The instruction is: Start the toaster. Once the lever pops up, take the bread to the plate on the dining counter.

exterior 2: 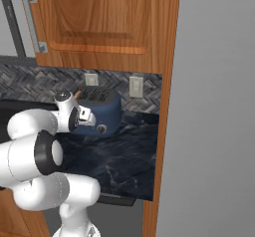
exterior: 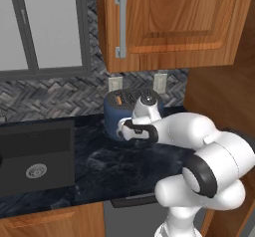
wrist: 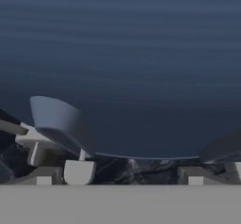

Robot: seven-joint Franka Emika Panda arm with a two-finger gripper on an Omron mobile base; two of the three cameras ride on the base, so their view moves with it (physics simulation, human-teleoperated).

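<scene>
The dark-blue toaster (exterior: 115, 115) stands at the back of the black worktop, under the wall cabinet. The bread (exterior: 119, 100) pokes up golden-brown from one of its top slots. My gripper (wrist: 135, 173) is pressed close to the toaster's front wall (wrist: 141, 68) and is open, with nothing between its fingertips (wrist: 78, 171). A grey paddle-shaped lever (wrist: 61, 123) sticks out of the toaster just above the left fingertip. In the right base view the hand sits at the toaster's (exterior 2: 105, 110) left front, near a round silver knob (exterior 2: 101, 129). The plate and the dining counter are out of view.
A black sink (exterior: 37, 156) is set into the worktop (exterior: 124, 169) to the toaster's left. A wooden wall cabinet (exterior: 174, 22) hangs low above the toaster. Two wall outlets (exterior: 160, 81) sit behind it. A tall wooden panel (exterior 2: 167, 106) and a grey wall (exterior 2: 214, 106) close off the right.
</scene>
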